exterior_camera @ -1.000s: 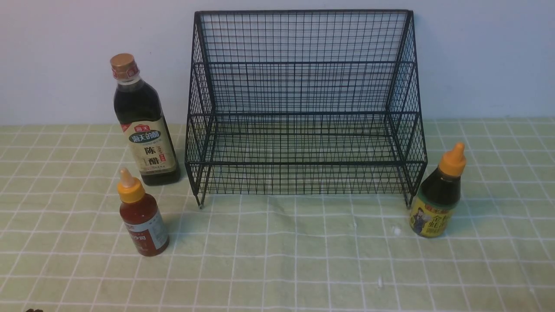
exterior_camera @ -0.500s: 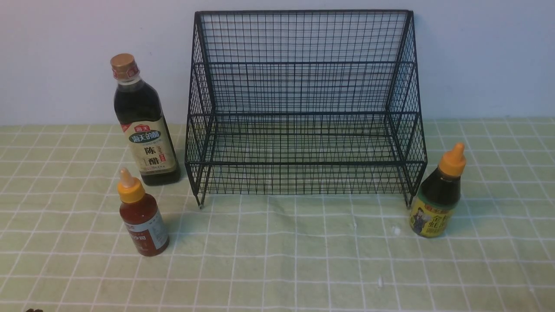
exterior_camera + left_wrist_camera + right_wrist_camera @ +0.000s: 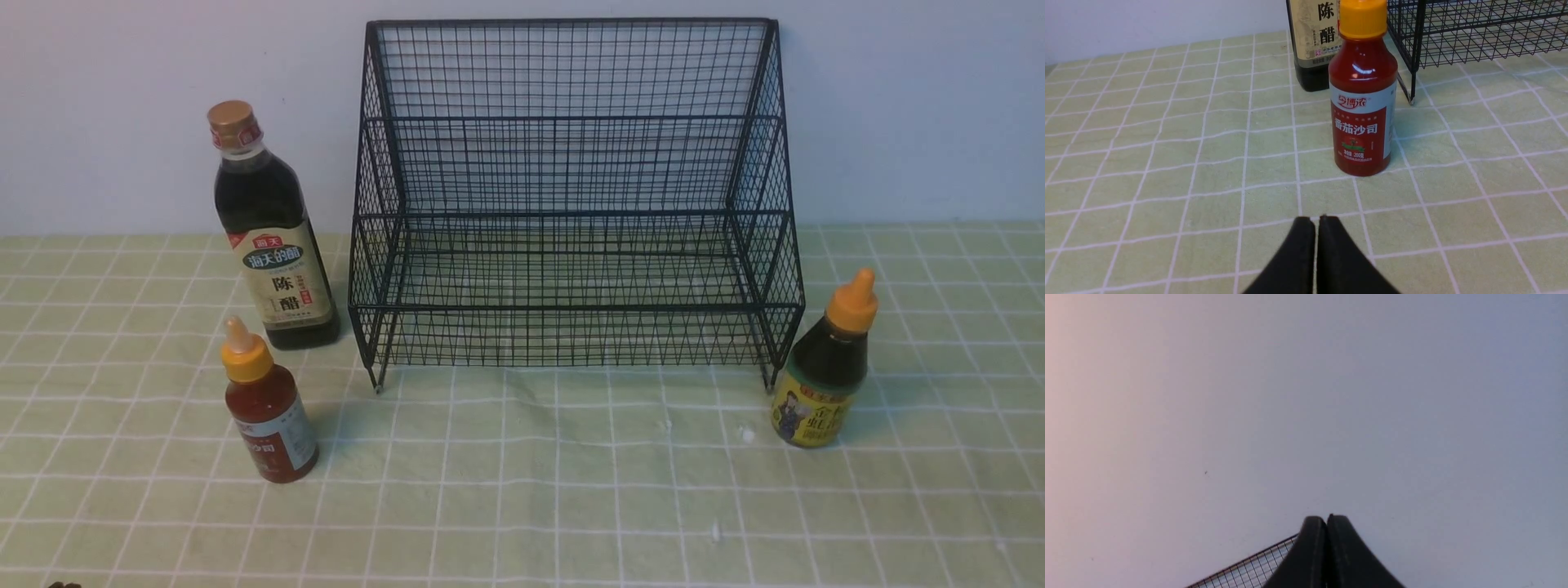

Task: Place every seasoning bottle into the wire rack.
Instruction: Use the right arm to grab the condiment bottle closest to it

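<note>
Front view, left of frame: the vinegar bottle [image 3: 273, 245] stands upright just beside the wire rack [image 3: 571, 308]. It is likely heavy, rigid and smooth; grip the labelled body. Lower left, the red-sauce bottle [image 3: 265, 408] is probably light, squeezable plastic; grip mid-body, gently. The rack, centre, holds nothing. Right, the dark-sauce bottle [image 3: 820, 376] handles likewise. Left gripper [image 3: 1316, 218] and right gripper [image 3: 1326, 517]: jaws together, empty.

Looks like a kitchen corner set up as a plain test scene. Shows a worktop [image 3: 571, 523] covered by a pale green checked cloth [image 3: 122, 490] and backed by a bare bluish-white wall [image 3: 106, 98]. Carries cooking things: a black two-step wire rack [image 3: 571, 163], a tall vinegar bottle [image 3: 273, 261], a small red-sauce bottle [image 3: 269, 420] and a small dark-sauce bottle [image 3: 820, 376], all three upright, with Chinese labels.
</note>
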{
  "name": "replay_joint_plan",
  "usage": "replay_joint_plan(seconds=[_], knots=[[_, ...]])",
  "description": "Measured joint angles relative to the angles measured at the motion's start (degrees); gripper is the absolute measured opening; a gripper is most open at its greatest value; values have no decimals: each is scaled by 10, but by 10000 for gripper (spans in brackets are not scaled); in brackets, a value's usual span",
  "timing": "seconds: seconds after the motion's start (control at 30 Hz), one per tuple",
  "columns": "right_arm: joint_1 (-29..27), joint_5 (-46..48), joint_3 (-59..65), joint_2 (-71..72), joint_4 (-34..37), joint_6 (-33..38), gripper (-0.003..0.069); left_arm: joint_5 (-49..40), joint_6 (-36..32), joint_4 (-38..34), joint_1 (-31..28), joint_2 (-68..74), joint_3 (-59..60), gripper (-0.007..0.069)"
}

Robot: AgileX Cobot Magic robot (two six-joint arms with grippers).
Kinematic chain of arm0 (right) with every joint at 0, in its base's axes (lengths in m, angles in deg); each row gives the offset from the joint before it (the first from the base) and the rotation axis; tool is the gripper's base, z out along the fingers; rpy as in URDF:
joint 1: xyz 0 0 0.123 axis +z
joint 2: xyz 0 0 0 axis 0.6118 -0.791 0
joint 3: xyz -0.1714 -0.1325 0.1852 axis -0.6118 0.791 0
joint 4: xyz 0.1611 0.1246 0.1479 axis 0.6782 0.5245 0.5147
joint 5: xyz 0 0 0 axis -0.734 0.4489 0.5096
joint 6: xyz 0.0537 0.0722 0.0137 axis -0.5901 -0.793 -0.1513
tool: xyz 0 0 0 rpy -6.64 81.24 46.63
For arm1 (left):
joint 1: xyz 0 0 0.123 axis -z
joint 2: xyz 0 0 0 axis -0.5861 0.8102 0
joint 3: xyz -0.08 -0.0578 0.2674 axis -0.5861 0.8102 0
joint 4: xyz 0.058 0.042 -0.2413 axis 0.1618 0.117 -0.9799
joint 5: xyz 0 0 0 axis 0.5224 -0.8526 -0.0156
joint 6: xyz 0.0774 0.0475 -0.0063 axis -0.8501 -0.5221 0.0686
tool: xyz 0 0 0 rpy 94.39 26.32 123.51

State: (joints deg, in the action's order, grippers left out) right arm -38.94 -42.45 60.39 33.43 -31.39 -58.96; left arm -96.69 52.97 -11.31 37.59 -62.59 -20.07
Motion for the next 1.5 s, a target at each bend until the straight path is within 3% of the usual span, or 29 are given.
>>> replay_joint_plan(seconds=[0.13,0.27,0.4,0.53,0.7,0.93,1.03,1.13,1.27,1.5], knots=[[0,-40,-16,0,0,-8,-15,0,0,0,0,0,0,-6],[0,42,-113,-36,-31,-10,-15,0,0,0,0,0,0,-6],[0,267,-299,-167,-96,-5,-15,0,0,0,0,0,0,-6],[0,500,-429,-322,-106,86,-15,0,0,0,0,0,0,-6],[0,710,-557,-494,-37,242,-15,0,0,0,0,0,0,-6],[2,757,-657,-652,108,350,14,0,0,0,0,0,0,-6],[19,757,-675,-700,121,391,72,0,0,0,0,0,0,-6],[61,744,-691,-756,110,415,197,0,0,0,0,0,0,-6],[89,695,-694,-803,70,401,381,0,0,0,0,0,0,-6],[98,659,-695,-866,59,376,568,0,0,0,0,0,0,-6]])
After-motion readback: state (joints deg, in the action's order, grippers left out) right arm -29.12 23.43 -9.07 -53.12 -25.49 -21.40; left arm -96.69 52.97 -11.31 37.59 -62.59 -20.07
